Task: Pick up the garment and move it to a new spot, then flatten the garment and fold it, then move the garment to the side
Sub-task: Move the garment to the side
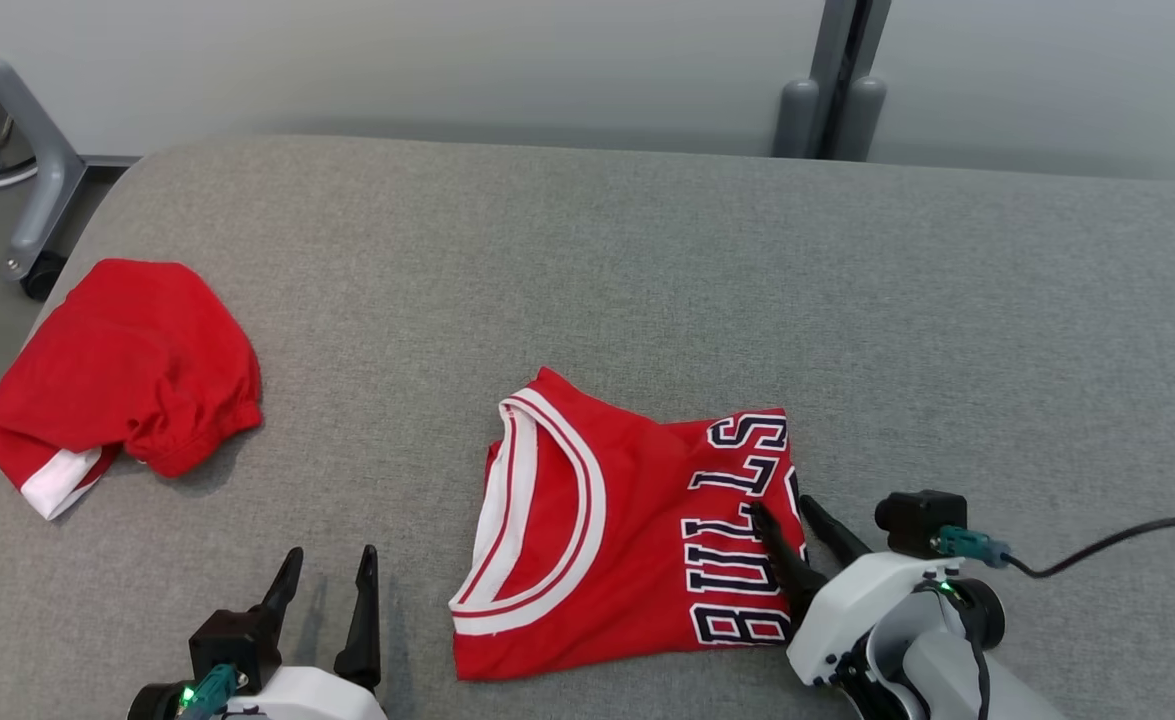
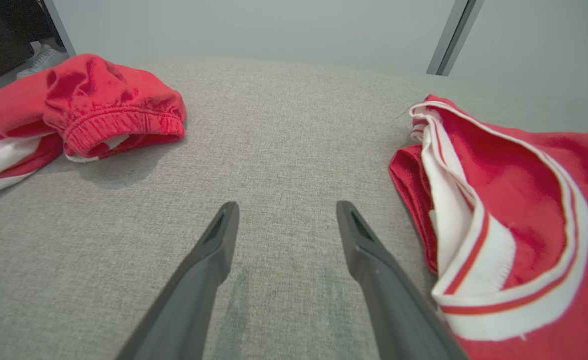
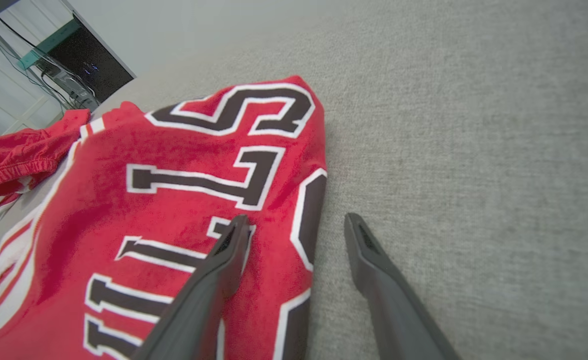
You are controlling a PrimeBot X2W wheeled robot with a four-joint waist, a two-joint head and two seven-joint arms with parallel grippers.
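Note:
The garment, a red jersey (image 1: 627, 540) with white trim and dark lettering, lies folded on the grey padded table (image 1: 647, 280) near its front. My right gripper (image 1: 780, 506) is open at the jersey's right edge. In the right wrist view, one finger of this gripper (image 3: 296, 220) is over the lettered cloth (image 3: 173, 200) and the other over bare table. My left gripper (image 1: 332, 552) stands open on bare table left of the jersey, nothing between its fingers. The left wrist view puts this gripper (image 2: 286, 205) apart from the jersey's white collar (image 2: 514, 200).
Crumpled red shorts (image 1: 127, 370) with a white band lie at the table's left edge, also in the left wrist view as shorts (image 2: 98, 105). A metal frame leg with a caster (image 1: 42, 200) stands beyond the left corner. Grey posts (image 1: 827, 110) stand behind the table.

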